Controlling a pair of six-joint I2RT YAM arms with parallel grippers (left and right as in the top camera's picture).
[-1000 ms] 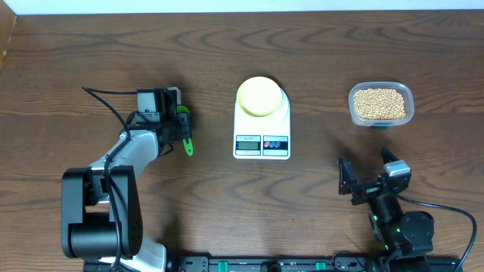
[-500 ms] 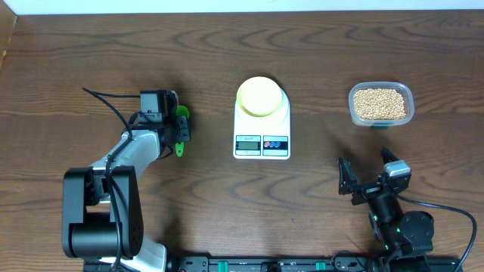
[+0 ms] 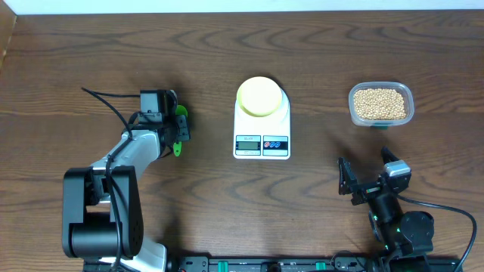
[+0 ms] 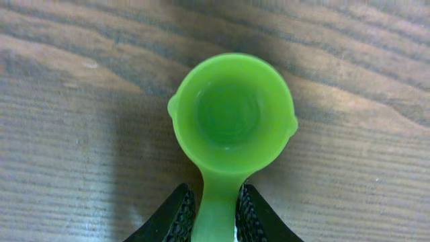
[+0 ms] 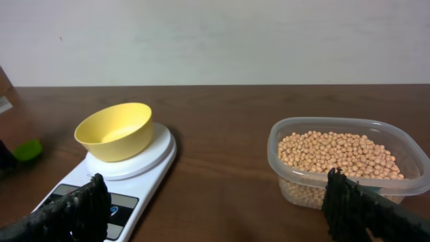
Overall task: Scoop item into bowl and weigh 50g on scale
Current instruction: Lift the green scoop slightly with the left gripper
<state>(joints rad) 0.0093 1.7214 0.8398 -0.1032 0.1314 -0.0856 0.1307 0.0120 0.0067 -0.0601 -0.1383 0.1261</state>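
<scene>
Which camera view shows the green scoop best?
The left wrist view: the green scoop fills the frame, empty, its handle held in the left gripper. Overhead shows it small; the right wrist view only a green speck.

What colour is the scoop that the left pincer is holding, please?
The scoop is bright green, best seen in the left wrist view.

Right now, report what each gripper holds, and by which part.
The left gripper clamps the small green plastic scoop by its handle, just behind the round cup. The open right gripper holds nothing.
</scene>
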